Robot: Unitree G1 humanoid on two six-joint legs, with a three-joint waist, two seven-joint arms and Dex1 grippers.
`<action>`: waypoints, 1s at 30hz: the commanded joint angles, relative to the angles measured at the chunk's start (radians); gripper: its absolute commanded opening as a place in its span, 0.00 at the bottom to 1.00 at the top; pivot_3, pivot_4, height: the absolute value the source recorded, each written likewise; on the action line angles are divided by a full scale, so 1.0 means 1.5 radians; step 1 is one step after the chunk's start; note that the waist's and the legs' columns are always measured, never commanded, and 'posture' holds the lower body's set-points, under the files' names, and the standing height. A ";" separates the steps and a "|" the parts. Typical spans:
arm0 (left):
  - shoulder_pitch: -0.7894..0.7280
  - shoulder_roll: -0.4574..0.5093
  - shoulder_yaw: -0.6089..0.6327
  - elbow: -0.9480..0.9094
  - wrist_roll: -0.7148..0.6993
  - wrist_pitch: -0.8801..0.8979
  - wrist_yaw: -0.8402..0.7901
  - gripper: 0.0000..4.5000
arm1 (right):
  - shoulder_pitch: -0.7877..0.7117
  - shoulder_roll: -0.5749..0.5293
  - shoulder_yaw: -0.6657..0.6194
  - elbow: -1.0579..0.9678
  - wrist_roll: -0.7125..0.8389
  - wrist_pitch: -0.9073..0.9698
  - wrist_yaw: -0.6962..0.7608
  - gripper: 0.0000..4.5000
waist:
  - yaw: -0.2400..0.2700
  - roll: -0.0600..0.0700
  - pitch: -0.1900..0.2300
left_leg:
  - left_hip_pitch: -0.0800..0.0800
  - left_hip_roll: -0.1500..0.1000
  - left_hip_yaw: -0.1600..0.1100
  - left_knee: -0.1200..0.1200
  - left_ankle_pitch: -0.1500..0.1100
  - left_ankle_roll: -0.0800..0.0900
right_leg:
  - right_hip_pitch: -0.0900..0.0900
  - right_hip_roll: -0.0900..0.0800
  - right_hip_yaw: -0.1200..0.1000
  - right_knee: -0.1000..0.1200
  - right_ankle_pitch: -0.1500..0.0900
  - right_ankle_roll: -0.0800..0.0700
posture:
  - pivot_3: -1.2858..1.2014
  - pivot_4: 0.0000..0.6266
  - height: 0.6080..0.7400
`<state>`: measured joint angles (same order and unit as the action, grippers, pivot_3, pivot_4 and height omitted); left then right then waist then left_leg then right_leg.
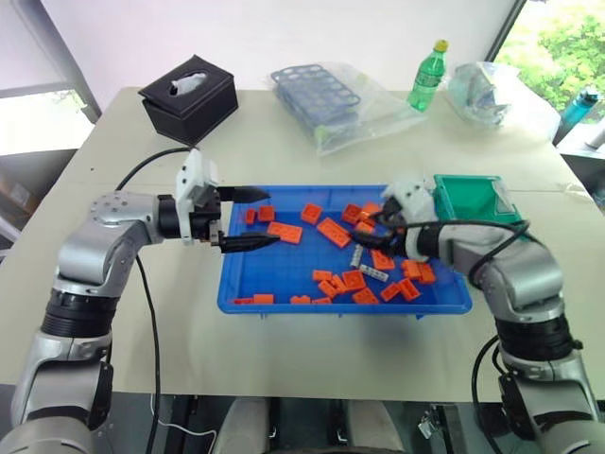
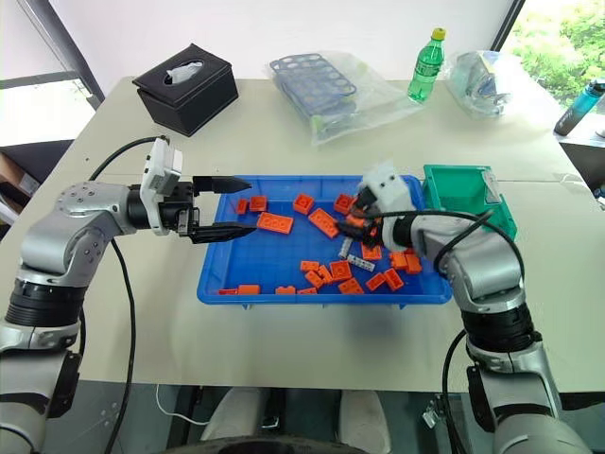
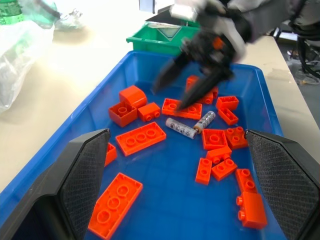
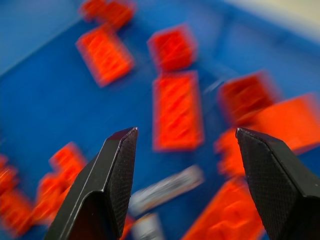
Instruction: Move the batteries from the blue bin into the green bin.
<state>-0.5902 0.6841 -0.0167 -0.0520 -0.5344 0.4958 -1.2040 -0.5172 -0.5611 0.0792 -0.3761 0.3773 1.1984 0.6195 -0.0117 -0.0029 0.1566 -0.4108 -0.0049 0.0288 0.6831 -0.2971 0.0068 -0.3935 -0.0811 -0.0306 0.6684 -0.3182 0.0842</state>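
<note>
The blue bin (image 1: pixel 331 307) lies mid-table, scattered with orange bricks (image 1: pixel 333 231). Two silvery batteries (image 1: pixel 356 255) (image 1: pixel 373 273) lie among the bricks right of centre; the left wrist view shows them side by side (image 3: pixel 181 128) (image 3: pixel 205 121). My right gripper (image 1: pixel 378 219) hangs open and empty over the bin's right part, just above and behind the batteries, pointing left and slanting down. My left gripper (image 1: pixel 274 217) is open and empty over the bin's left end, pointing right. The green bin (image 1: pixel 473 199) stands against the blue bin's far right corner.
At the back of the table are a black tissue box (image 1: pixel 189 95), a clear bag holding a blue rack (image 1: pixel 326 99), a green bottle (image 1: pixel 427 76) and a crumpled plastic bag (image 1: pixel 487 90). Bare tabletop surrounds both bins.
</note>
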 commanded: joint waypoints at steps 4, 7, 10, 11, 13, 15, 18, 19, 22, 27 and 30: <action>-0.007 0.007 0.013 -0.018 -0.005 -0.002 0.001 1.00 | -0.005 0.008 0.002 -0.033 0.031 0.057 -0.020 0.71 | -0.001 0.000 0.000 | 0.000 0.000 0.000 0.000 0.000 0.000 | 0.000 0.000 0.000 0.000 0.000 0.000 | 0.52 0.24 0.92; -0.008 0.007 0.012 -0.018 -0.004 -0.001 0.003 1.00 | 0.001 0.016 -0.001 -0.034 0.045 0.068 -0.024 0.71 | -0.001 0.000 0.000 | 0.000 0.000 0.000 0.000 0.000 0.000 | 0.000 0.000 0.000 0.000 0.000 0.000 | 0.52 0.24 0.92; -0.007 0.008 0.011 -0.020 -0.004 -0.002 0.004 1.00 | 0.003 0.027 0.000 -0.027 0.049 0.071 -0.031 0.71 | -0.001 0.000 0.000 | 0.000 0.000 0.000 0.000 0.000 0.000 | 0.000 0.000 0.000 0.000 0.000 0.000 | 0.52 0.24 0.92; -0.006 0.008 0.012 -0.021 -0.004 -0.001 0.005 1.00 | 0.003 0.028 0.005 -0.020 0.047 0.068 -0.034 0.71 | -0.001 0.000 0.000 | 0.000 0.000 0.000 0.000 0.000 0.000 | 0.000 0.000 0.000 0.000 0.000 0.000 | 0.52 0.24 0.92; -0.004 0.009 0.013 -0.025 -0.005 0.000 0.006 1.00 | 0.005 0.027 0.013 -0.008 0.041 0.062 -0.041 0.71 | 0.000 0.000 0.000 | 0.000 0.000 0.000 0.000 0.000 0.000 | 0.000 0.000 0.000 0.000 0.000 0.000 | 0.52 0.24 0.92; -0.005 0.009 0.013 -0.024 -0.005 -0.001 0.006 1.00 | 0.004 0.023 0.014 -0.001 0.033 0.051 -0.049 0.71 | 0.000 0.000 0.000 | 0.000 0.000 0.000 0.000 0.000 0.000 | 0.000 0.000 0.000 0.000 0.000 0.000 | 0.52 0.24 0.92; -0.004 0.012 0.016 -0.023 -0.005 -0.001 0.006 1.00 | -0.018 0.013 -0.015 -0.025 0.045 0.061 -0.053 0.71 | -0.001 0.000 0.000 | 0.000 0.000 0.000 0.000 0.000 0.000 | 0.000 0.000 0.000 0.000 0.000 0.000 | 0.52 0.24 0.92; -0.003 0.012 0.016 -0.024 -0.004 -0.001 0.007 1.00 | -0.024 0.012 -0.024 -0.031 0.052 0.068 -0.054 0.71 | -0.001 0.000 0.000 | 0.000 0.000 0.000 0.000 0.000 0.000 | 0.000 0.000 0.000 0.000 0.000 0.000 | 0.52 0.24 0.92; 0.001 0.012 0.016 -0.025 -0.004 -0.003 0.008 1.00 | -0.019 0.012 -0.041 -0.045 0.061 0.081 -0.060 0.71 | -0.001 0.000 0.000 | 0.000 0.000 0.000 0.000 0.000 0.000 | 0.000 0.000 0.000 0.000 0.000 0.000 | 0.52 0.24 0.92; 0.004 0.012 0.016 -0.027 -0.003 -0.006 0.007 1.00 | 0.012 0.007 -0.048 -0.053 0.062 0.101 -0.075 0.71 | 0.000 0.000 0.000 | 0.000 0.000 0.000 0.000 0.000 0.000 | 0.000 0.000 0.000 0.000 0.000 0.000 | 0.52 0.24 0.92; 0.001 0.011 0.013 -0.022 -0.001 -0.009 0.004 1.00 | 0.024 0.015 -0.059 -0.052 0.066 0.116 -0.084 0.71 | 0.000 0.000 0.000 | 0.000 0.000 0.000 0.000 0.000 0.000 | 0.000 0.000 0.000 0.000 0.000 0.000 | 0.52 0.24 0.92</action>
<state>-0.5786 0.6895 -0.0158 -0.0617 -0.5334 0.4956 -1.1957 -0.4750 -0.5381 0.0249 -0.4215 0.4602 1.3648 0.5000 -0.0122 -0.0030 0.1567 -0.4107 -0.0049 0.0288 0.6831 -0.2971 0.0069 -0.3935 -0.0810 -0.0306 0.6684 -0.3182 0.0842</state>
